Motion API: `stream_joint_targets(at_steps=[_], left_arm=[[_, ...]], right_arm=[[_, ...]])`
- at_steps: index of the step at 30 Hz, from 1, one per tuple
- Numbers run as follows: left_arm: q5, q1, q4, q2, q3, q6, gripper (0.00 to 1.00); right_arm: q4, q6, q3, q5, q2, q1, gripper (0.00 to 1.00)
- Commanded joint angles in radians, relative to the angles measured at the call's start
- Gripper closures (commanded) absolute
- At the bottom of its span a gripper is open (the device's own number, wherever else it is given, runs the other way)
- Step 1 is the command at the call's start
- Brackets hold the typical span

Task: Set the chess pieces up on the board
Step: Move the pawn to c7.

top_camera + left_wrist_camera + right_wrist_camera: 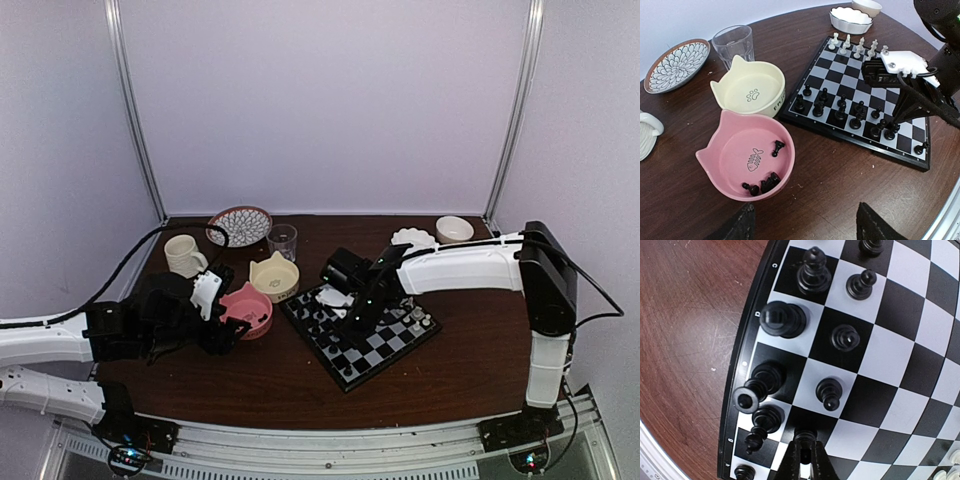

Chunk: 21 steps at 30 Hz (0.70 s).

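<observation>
Near the counter's left edge the left claw hangs released beside the pink cat bowl, a few black chessmen inside. At mid-counter the right claw seems clenched on a black chessman low over the chessboard. Set it down straight, clear of its crowded neighbours.

My right claw is cut off by the bottom edge, and its dark tips merge with the black square beneath, so I cannot tell whether they pinch anything. Just left of it, a chess piece is clipped by the same edge. From above, my right arm hides the part of the board under the claw.
</observation>
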State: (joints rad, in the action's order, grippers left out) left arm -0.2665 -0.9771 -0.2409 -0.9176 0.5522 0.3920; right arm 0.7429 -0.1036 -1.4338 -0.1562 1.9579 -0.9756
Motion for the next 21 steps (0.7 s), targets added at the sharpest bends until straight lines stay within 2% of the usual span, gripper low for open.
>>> stream_joint_targets(at_steps=[1, 21], left_arm=[[0.012, 0.000, 0.032, -0.003, 0.034, 0.008, 0.30], [0.009, 0.001, 0.029, -0.003, 0.034, 0.002, 0.30]], right_arm=[[-0.005, 0.004, -0.025, 0.005, 0.017, -0.008, 0.96], [0.007, 0.019, -0.044, 0.048, 0.030, -0.008, 0.92]])
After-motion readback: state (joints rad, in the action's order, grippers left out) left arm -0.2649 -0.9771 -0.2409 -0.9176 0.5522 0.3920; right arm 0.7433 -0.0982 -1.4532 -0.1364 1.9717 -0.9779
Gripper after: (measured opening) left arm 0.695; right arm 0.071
